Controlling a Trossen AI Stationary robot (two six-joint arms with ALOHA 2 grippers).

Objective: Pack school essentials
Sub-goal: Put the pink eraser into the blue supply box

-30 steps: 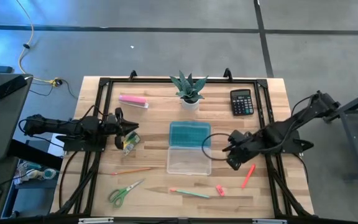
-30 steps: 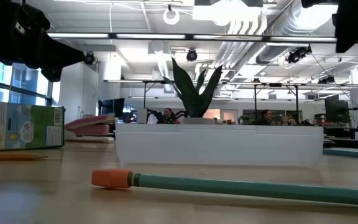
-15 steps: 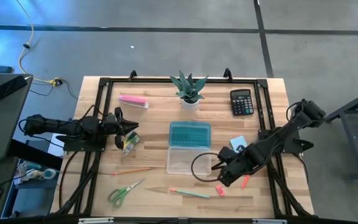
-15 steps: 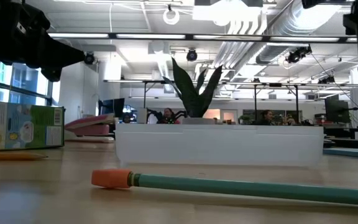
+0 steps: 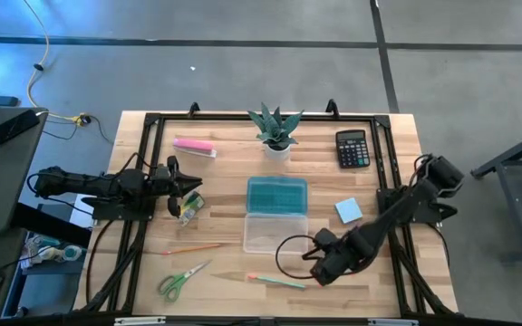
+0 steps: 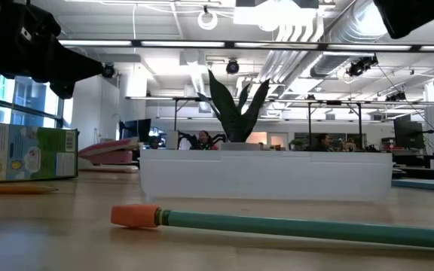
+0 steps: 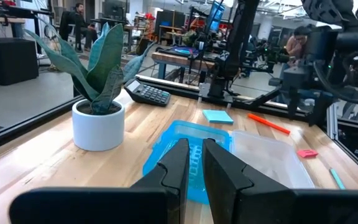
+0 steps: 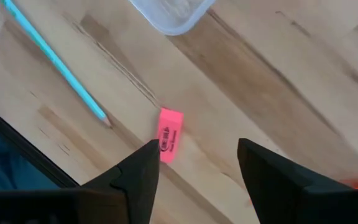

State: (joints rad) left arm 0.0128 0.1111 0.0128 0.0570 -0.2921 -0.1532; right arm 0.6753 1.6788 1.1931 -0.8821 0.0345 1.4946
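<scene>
At the near edge of the wooden table point(image 5: 225, 263) the green-handled scissors point(image 5: 181, 279) are seen lying flat, and the green pencil point(image 5: 276, 281) lies beside them toward the right, with its orange end point(image 6: 135, 216) shown big in the low view. The right gripper point(image 5: 326, 268) is held low over the table just past the pencil's tip, and its fingers point(image 8: 135, 177) are spread wide apart with nothing between them. The tiny red eraser point(image 8: 169, 142) is seen on the wood just ahead of those fingers, near the pencil's point point(image 8: 104, 120). A little farther in, the orange pencil point(image 5: 192, 247) is laid on the left side. In the middle the clear box point(image 5: 275, 233) is seen open, with its blue lid point(image 5: 276, 195) lying flat behind it and touching it. To the right of the lid the light-blue square sticky pad point(image 5: 349, 210) is set on the wood, and the red-orange pen point(image 7: 268, 124) is seen close by it in the left wrist view. On the left the left gripper point(image 5: 188, 186) is held over a small green box point(image 5: 189, 207), and its fingers point(image 7: 178, 163) are pressed nearly together and hold nothing. At the far side a potted plant point(image 5: 275, 130), a black calculator point(image 5: 352, 148) and a flat pink bar point(image 5: 194, 146) are seen
</scene>
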